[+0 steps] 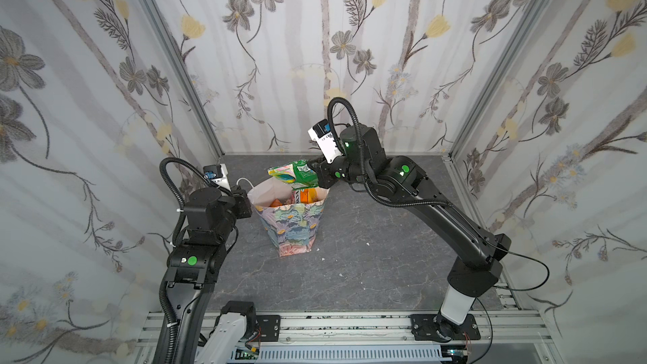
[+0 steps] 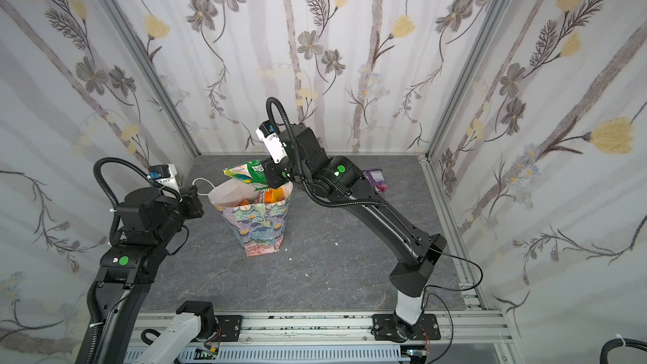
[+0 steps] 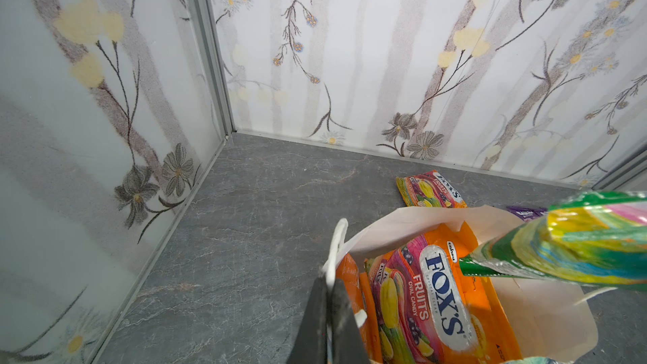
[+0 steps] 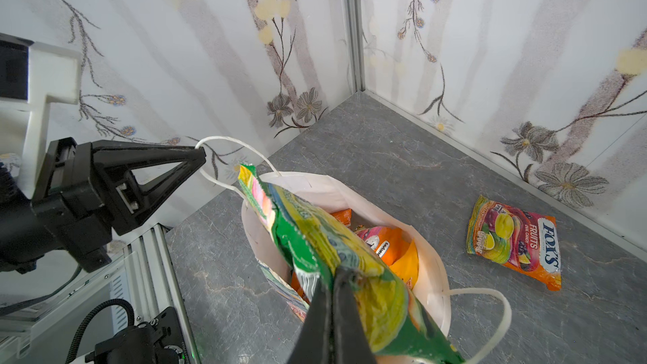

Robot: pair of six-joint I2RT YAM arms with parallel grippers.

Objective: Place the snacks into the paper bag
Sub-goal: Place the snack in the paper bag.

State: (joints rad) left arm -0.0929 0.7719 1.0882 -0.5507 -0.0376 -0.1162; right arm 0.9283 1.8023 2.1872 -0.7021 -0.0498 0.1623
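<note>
Green packet hanging over the bag, almost in

Top view: mid-frame, the right gripper (image 1: 313,174) is clamped on the green packet (image 1: 290,174) above the paper bag (image 1: 294,229), while the left gripper (image 1: 245,201) is pinched shut on its cord handle (image 1: 243,181). A purple packet (image 2: 376,180) sits right of centre. Left wrist: orange FOX'S packs (image 3: 437,292) stand inside the bag. Right wrist: another FOX'S pack (image 4: 514,243) lies on the table (image 4: 385,141) beyond the bag. I'd tip the packet's free end down and centre it before letting go, or it could snag the rim.
</note>
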